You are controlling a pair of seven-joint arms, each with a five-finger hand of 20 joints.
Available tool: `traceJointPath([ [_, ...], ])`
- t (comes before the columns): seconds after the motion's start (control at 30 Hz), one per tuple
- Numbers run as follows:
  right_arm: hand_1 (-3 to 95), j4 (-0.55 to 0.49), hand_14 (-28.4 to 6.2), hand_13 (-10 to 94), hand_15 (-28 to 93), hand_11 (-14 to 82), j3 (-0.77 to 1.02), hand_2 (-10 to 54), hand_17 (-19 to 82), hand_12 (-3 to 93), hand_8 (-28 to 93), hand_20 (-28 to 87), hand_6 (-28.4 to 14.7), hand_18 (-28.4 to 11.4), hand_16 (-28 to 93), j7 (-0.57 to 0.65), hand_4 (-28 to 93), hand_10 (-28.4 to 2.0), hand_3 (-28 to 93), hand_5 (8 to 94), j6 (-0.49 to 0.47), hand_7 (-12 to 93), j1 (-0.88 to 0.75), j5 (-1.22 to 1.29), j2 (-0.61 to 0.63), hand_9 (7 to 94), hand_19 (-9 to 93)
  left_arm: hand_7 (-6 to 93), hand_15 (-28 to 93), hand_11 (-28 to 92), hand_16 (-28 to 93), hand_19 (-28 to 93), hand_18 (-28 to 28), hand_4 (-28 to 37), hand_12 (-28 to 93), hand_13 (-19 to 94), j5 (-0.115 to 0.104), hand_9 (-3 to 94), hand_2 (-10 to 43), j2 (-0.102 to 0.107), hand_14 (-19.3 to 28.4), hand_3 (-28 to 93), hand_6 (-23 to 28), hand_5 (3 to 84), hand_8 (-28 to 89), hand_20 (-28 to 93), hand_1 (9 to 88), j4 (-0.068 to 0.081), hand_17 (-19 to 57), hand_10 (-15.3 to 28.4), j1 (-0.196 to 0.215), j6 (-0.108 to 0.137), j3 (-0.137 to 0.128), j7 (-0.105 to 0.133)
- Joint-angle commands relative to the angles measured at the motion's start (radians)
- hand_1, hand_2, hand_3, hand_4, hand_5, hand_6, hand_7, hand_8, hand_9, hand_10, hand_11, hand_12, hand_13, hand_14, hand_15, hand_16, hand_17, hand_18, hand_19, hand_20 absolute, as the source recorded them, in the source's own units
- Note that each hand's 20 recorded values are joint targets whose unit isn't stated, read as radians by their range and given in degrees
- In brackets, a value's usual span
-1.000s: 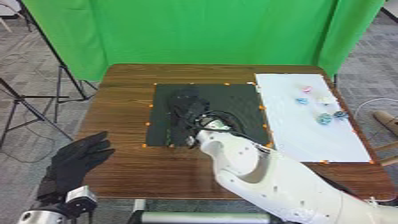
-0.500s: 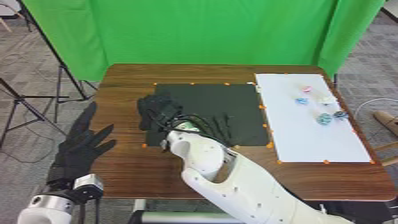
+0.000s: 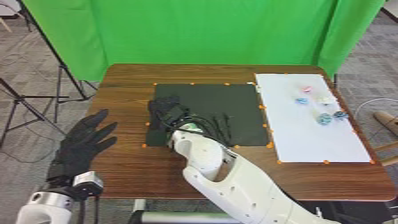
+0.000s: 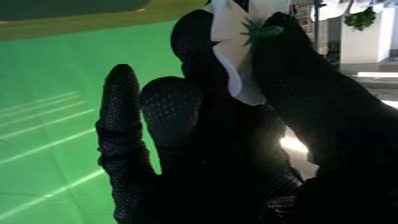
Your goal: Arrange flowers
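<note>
Head view: the right hand point(image 3: 163, 106), in its cloth glove, is over the black mat's point(image 3: 226, 97) left edge, pinching a smooth white flower point(image 4: 234, 59) with a pointy green star. The left hand's point(image 3: 75, 156) fingers stand apart. Small, bumpy flowers point(image 3: 324, 119) sit near the flat white sheet's point(image 3: 298, 140) right edge.

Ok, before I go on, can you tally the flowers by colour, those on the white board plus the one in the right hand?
Pink flower: 1
Light blue flower: 1
Teal flower: 1
Dark blue flower: 1
White: 2, one on the board, one in the right hand
Total: 6
</note>
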Motion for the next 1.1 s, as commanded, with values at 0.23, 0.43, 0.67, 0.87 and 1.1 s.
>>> traceJointPath([
  [0.23, 45.1, -0.004, -10.1, 64, 77, 35.5, 0.031, -9.5, 20, 37.1, -2, 27, -0.4, -23.5, 29, -0.003, -28, -9.8, 79, 78.8, -0.051, 31, -0.030, -0.028, -0.019, 78.1, 79, 35.2, 36, 35, 0, 51, 20.9, -17.7, 6, 38, -0.006, 43.0, 9.2, -0.015, 12.3, 87, 4.6, 42.9, -27, 28, 22.4, 0.003, -6.1, 5.9, 0.024, -0.030, -0.051, 0.019],
  [0.43, 43.4, 0.004, -10.3, 63, 77, 37.5, 0.039, -9.5, 19, 34.1, -2, 27, -1.0, -23.6, 28, -0.001, -28, -10.6, 78, 77.5, -0.051, 30, -0.030, -0.037, -0.023, 76.1, 78, 32.3, 41, 36, -3, 51, 21.5, -17.3, 6, 38, -0.002, 43.0, 8.5, -0.022, 14.2, 86, 5.8, 43.7, -24, 28, 23.2, 0.008, -6.3, 8.2, 0.015, -0.038, -0.049, 0.014],
  [0.67, 40.4, 0.016, -10.5, 62, 78, 42.6, 0.036, -9.5, 19, 28.4, -2, 27, -1.2, -23.7, 27, 0.021, -28, -12.1, 78, 76.2, -0.043, 29, -0.018, -0.040, -0.024, 73.5, 78, 31.8, 43, 37, -3, 51, 21.6, -16.6, 6, 37, -0.002, 41.7, 8.1, -0.018, 15.3, 86, 6.5, 43.1, -23, 28, 23.4, 0.011, -6.4, 9.5, 0.006, -0.040, -0.040, 0.020],
  [0.87, 35.4, 0.013, -10.9, 59, 78, 45.3, 0.033, -9.5, 18, 23.5, -9, 28, -1.5, -24.3, 26, 0.027, -28, -14.0, 82, 73.1, -0.040, 26, -0.016, -0.032, -0.027, 69.2, 78, 27.7, 46, 37, -5, 52, 21.8, -15.9, 6, 35, 0.000, 41.8, 7.8, -0.024, 16.9, 85, 7.7, 44.0, -20, 27, 23.9, 0.013, -6.7, 10.8, 0.003, -0.047, -0.043, 0.017],
  [1.1, 33.5, 0.008, -11.8, 56, 78, 46.1, 0.034, -9.5, 18, 22.5, -16, 27, -2.4, -24.8, 24, 0.024, -28, -14.9, 83, 70.5, -0.043, 26, -0.020, -0.033, -0.030, 65.5, 78, 25.8, 49, 37, -6, 53, 22.1, -15.5, 7, 35, -0.001, 42.0, 7.6, -0.020, 18.2, 84, 8.6, 44.6, -18, 27, 24.0, 0.015, -6.9, 12.2, 0.000, -0.053, -0.050, 0.009],
])
